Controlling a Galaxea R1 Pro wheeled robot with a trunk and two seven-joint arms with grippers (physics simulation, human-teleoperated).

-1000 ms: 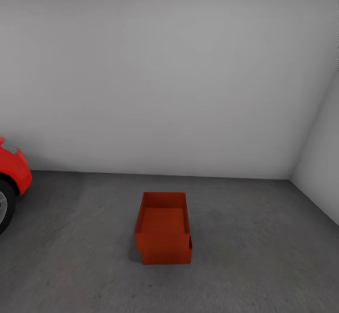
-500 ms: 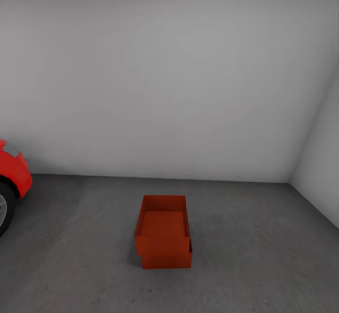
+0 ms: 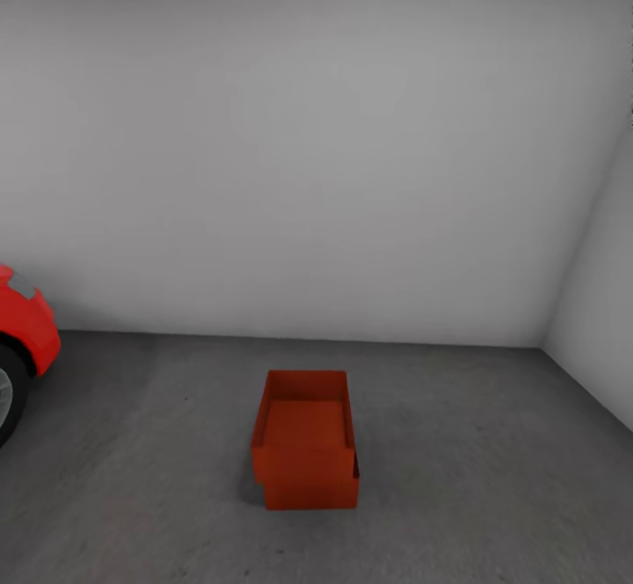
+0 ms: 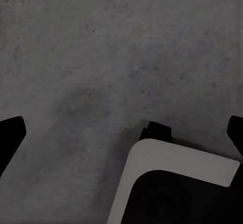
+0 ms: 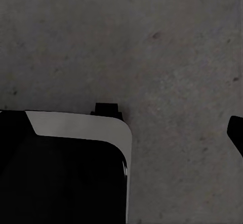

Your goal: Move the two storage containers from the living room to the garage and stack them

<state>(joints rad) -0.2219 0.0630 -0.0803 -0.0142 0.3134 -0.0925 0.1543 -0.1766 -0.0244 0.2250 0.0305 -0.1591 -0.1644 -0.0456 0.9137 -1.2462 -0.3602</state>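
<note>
Two stacked storage containers (image 3: 304,443) on the garage floor (image 3: 475,478), red car (image 3: 22,338) nearby; both grippers' jaws released, spread wide.

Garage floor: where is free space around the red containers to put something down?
Bare concrete floor lies between the stacked storage containers and the right wall, and behind them up to the back wall. Leftward is tighter: the red car stands there.

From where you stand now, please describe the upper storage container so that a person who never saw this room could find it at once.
Look at the pale grey back wall and come down to the dark concrete floor in front of it. Near the middle stands a red-orange stack of two bins; the upper storage container is the open-topped one, sitting slightly askew on the lower bin. The red car at the left edge is rounded and has a wheel.
</note>
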